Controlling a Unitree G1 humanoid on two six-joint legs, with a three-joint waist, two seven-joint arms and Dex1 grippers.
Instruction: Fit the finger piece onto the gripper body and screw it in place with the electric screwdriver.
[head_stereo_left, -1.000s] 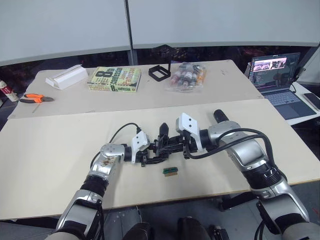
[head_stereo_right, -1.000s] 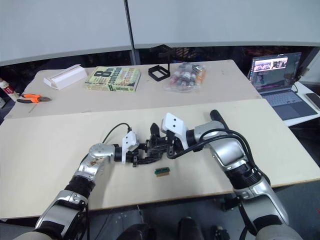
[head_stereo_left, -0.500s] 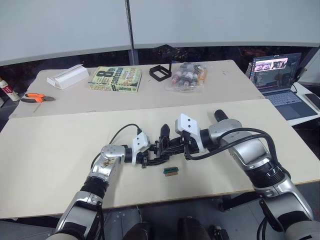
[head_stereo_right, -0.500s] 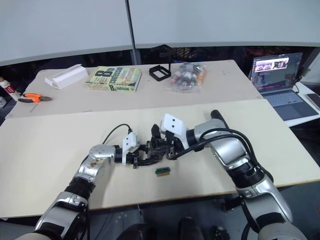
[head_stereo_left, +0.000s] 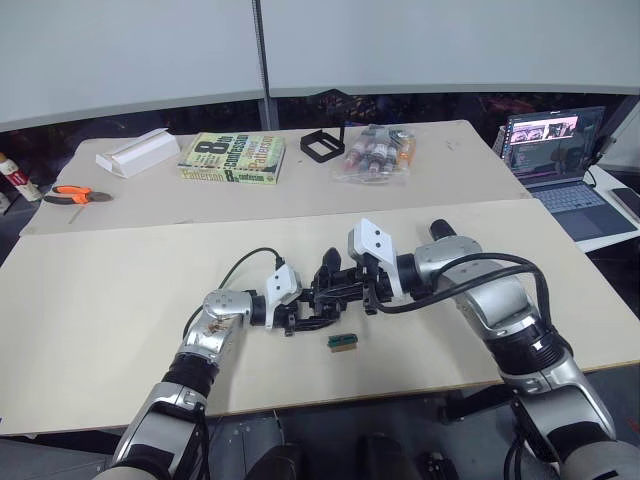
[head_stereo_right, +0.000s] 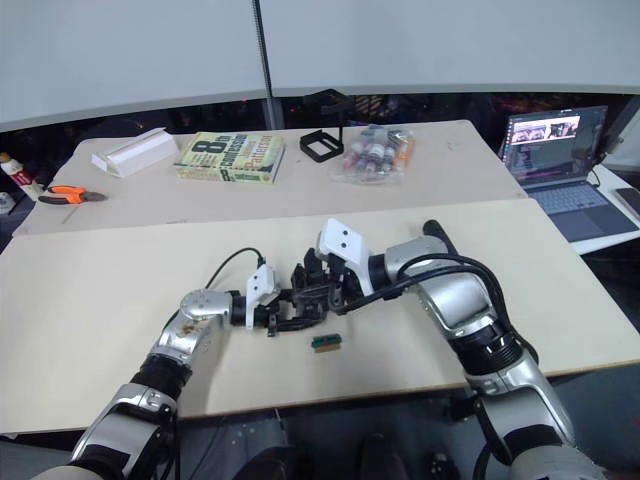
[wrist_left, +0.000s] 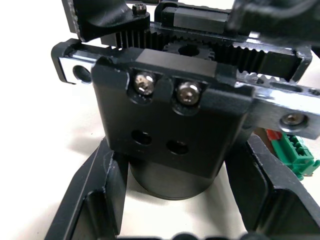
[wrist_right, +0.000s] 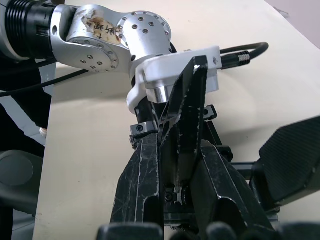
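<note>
At the centre of the near desk (head_stereo_left: 100, 300), the gripper body (wrist_left: 170, 125) is clamped between the two fingers of the left claw (head_stereo_left: 300, 312), with its toothed racks and two screw heads visible in the left wrist view. The finger piece (wrist_right: 187, 125) is pinched by the right claw (wrist_right: 177, 185) and held directly against the top of the gripper body. A small green block (head_stereo_left: 342, 341) lies on the desk at 5 o'clock of the two claws, just beside them.
</note>
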